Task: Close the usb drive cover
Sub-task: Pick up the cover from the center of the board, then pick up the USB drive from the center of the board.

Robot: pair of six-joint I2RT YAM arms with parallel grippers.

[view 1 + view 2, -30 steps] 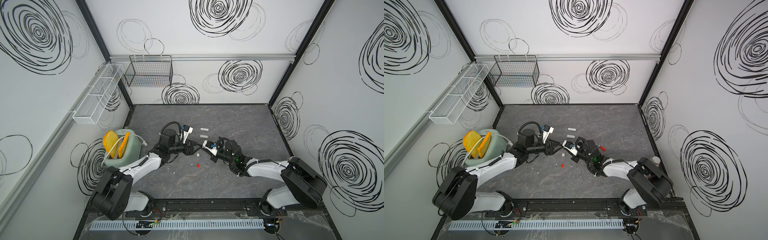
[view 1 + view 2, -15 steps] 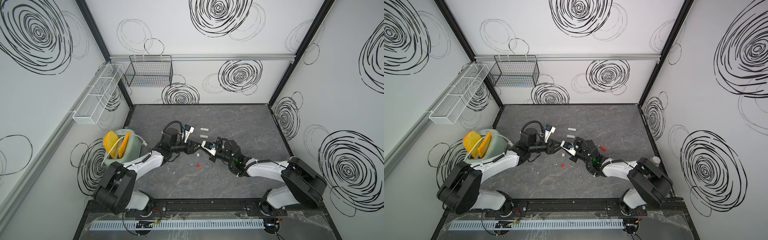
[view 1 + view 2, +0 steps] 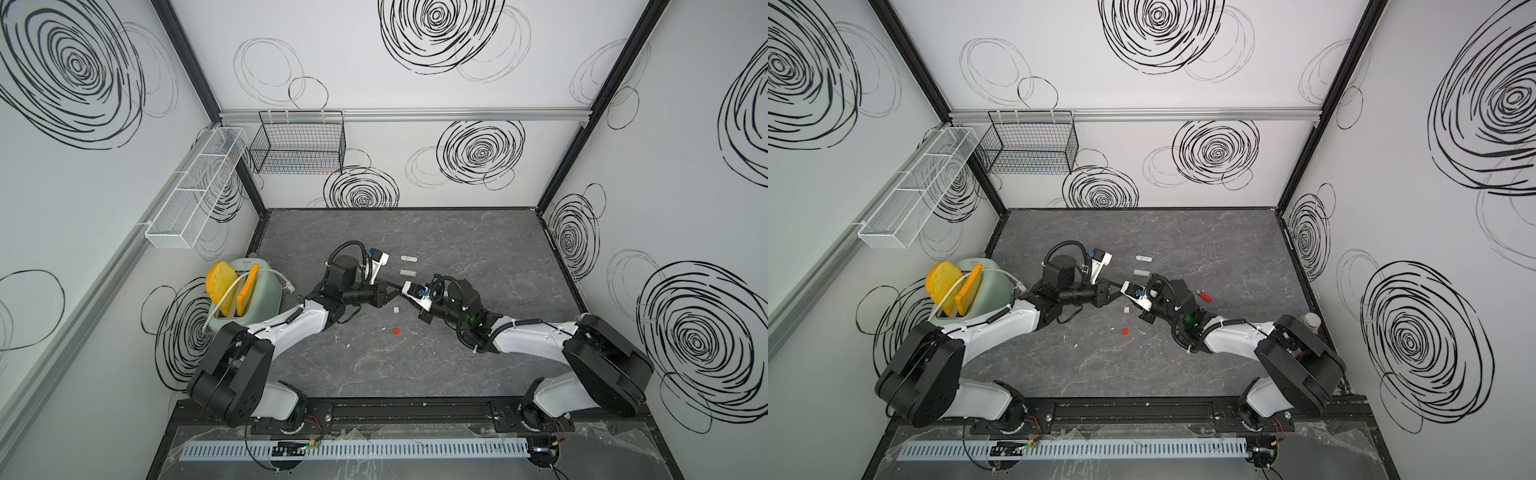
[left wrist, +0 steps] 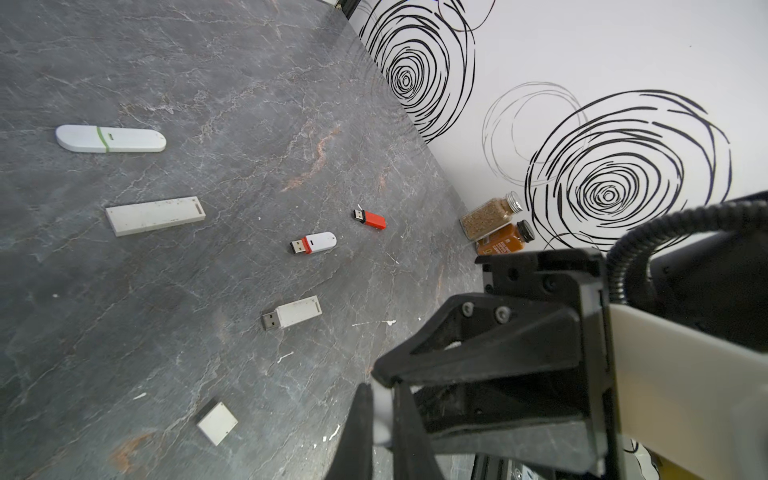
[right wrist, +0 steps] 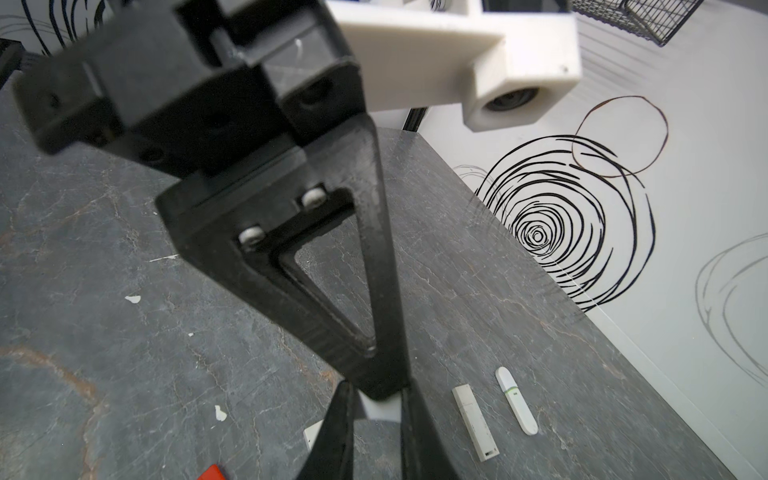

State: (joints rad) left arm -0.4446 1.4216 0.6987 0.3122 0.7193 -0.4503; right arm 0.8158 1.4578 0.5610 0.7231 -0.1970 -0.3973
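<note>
Where 2 arms meet over grey marbled table [image 3: 457, 353], small red cap [image 3: 396, 331] nearest, square white cap [image 3: 396, 309] next, left gripper [image 4: 380, 388] and right gripper [image 5: 376, 395] both clamped on 1 small white usb drive [image 5: 380, 409], flat white drive [image 3: 408, 273] behind, rounded green-banded drive [image 3: 408, 259] farthest.

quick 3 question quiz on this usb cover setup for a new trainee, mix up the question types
1. True or false: the left hand and the right hand are both shut on a white piece where their tips meet, above the table.
2. In the left wrist view, how many drives lying on the table show a bare metal plug? A) one B) three C) five
3. Fill in: near those drives lies a small square white ___, probably for one of them.

Key
1. True.
2. B: the white-and-red drive, the red drive and the white rectangular drive.
3. cap.
</note>
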